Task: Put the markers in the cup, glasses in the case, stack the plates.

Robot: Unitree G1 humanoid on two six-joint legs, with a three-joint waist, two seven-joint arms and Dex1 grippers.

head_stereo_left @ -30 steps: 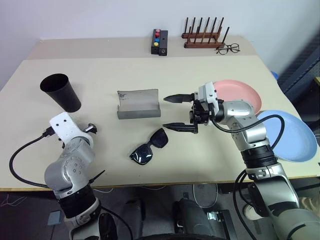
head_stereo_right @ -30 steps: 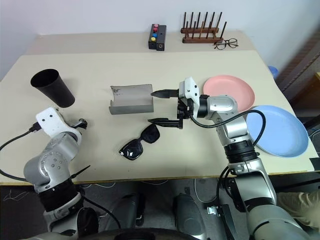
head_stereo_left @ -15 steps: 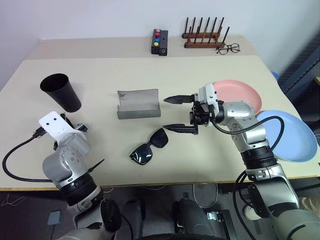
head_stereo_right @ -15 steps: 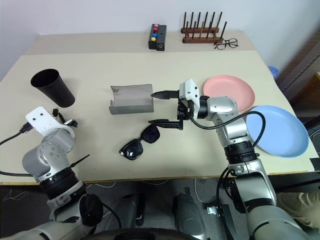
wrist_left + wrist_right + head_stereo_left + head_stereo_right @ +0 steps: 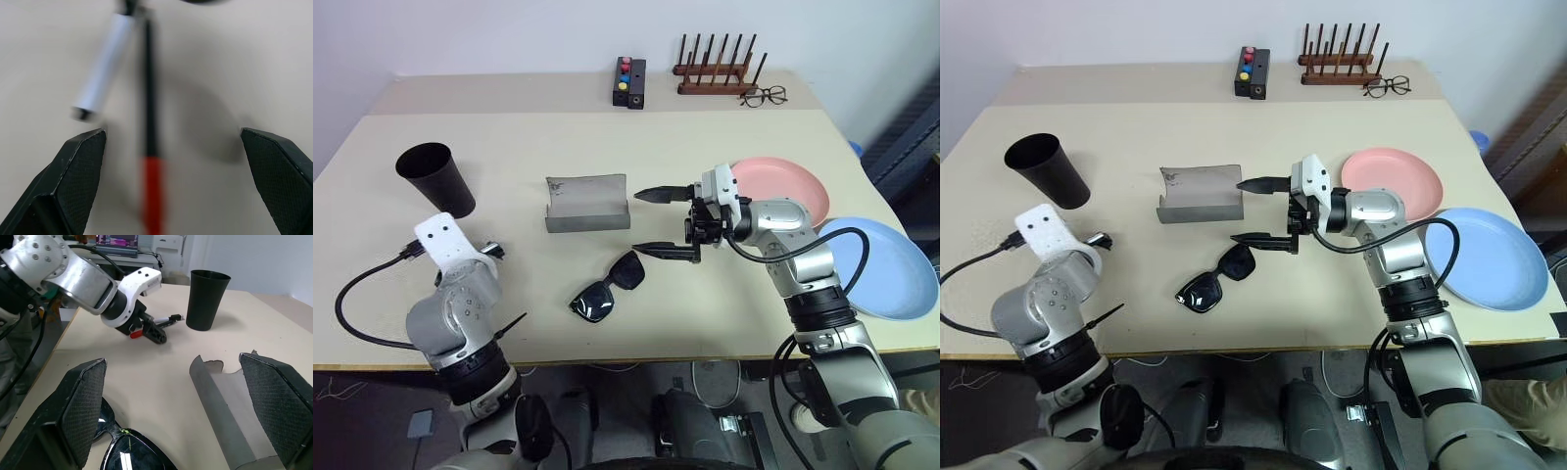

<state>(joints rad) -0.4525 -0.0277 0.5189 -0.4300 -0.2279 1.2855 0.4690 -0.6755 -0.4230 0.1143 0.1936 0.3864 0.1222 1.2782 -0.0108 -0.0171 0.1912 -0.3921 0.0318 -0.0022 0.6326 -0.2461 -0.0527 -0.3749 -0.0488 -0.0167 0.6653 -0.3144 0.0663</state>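
Hovering my left gripper (image 5: 168,161), jaws wide apart, over the markers (image 5: 146,98) near the cup (image 5: 434,178); should centre on one marker before closing. Head view: right gripper (image 5: 656,221) also spread, above glasses (image 5: 606,285), case (image 5: 587,204) just beyond.

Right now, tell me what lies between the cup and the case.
Bare tabletop separates the cup and the case, as the head views show.

Markers (image 5: 146,98) beside cup (image 5: 435,178), sunglasses (image 5: 607,287) near open case (image 5: 587,204)
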